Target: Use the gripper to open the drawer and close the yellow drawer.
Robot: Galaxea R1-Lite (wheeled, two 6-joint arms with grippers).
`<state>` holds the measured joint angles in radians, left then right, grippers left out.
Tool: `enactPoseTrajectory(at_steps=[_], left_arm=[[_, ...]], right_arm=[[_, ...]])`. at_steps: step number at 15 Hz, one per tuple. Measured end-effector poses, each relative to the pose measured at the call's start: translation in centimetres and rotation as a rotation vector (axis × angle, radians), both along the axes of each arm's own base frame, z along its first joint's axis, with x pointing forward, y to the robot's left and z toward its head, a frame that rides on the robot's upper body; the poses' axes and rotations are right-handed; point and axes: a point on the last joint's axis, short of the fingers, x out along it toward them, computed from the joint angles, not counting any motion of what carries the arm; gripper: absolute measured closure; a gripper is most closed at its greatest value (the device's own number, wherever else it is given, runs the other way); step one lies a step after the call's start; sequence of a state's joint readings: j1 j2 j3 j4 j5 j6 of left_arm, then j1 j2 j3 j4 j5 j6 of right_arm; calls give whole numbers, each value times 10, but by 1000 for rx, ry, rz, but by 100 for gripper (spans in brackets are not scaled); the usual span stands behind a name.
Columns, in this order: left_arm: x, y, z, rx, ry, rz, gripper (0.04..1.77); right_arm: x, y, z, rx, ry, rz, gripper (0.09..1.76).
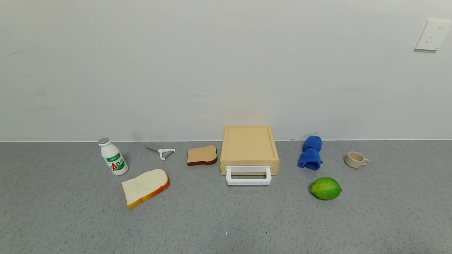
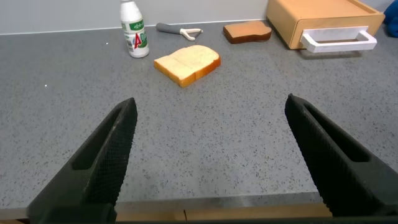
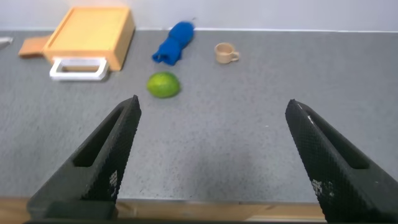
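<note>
The pale yellow drawer box [image 1: 249, 145] stands against the back wall at the middle of the grey counter, its drawer pushed in, its white loop handle [image 1: 248, 175] facing me. It also shows in the left wrist view [image 2: 311, 22] and the right wrist view [image 3: 93, 34]. Neither gripper shows in the head view. My left gripper [image 2: 211, 109] is open and empty over the counter's front edge, well short of the drawer. My right gripper [image 3: 214, 109] is open and empty, also at the front edge, far from the drawer.
Left of the drawer lie a brown toast slice [image 1: 201, 155], a white bread slice [image 1: 145, 187], a peeler [image 1: 161, 151] and a white bottle [image 1: 113, 156]. To its right are a blue cloth [image 1: 310, 153], a lime [image 1: 325, 188] and a beige cup [image 1: 356, 159].
</note>
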<state>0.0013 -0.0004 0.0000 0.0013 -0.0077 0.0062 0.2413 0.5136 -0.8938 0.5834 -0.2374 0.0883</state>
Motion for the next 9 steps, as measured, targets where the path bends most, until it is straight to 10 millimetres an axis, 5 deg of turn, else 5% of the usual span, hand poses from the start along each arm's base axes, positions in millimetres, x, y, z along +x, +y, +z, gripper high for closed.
enactPoseTrajectory(at_steps=[9], left_arm=[[0,0,0,0,0,0,9]], right_arm=[[-56,5,-26,31,-148,-152,14]])
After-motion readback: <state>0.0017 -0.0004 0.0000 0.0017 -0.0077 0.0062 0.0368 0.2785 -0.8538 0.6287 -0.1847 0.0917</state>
